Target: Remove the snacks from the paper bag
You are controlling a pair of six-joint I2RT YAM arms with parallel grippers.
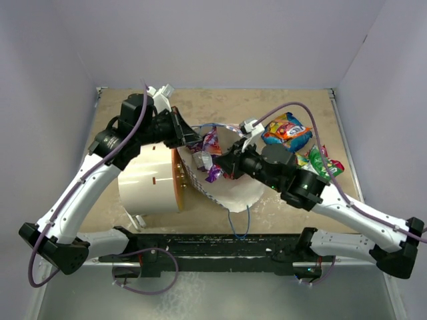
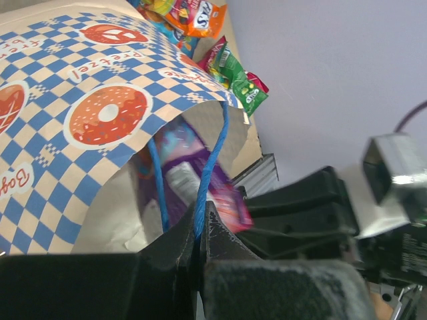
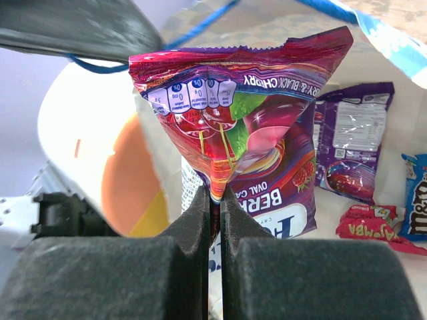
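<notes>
The paper bag (image 1: 235, 192) lies on its side mid-table, mouth open, white inside showing from above. My left gripper (image 2: 199, 223) is shut on its blue cord handle (image 2: 211, 157) and holds the rim up. My right gripper (image 3: 215, 200) is inside the mouth, shut on the bottom corner of a red-and-pink cherry snack packet (image 3: 240, 113). Behind it in the bag lie two purple packets (image 3: 293, 193) (image 3: 350, 147), a red one (image 3: 370, 225) and a blue one (image 3: 415, 203). A blue-and-orange packet (image 1: 287, 130) and a green one (image 1: 321, 162) lie outside, right of the bag.
A big white cylinder with a tan face (image 1: 150, 183) lies on its side just left of the bag mouth, under my left arm. Grey walls enclose the table on three sides. A black rail (image 1: 220, 250) runs along the near edge.
</notes>
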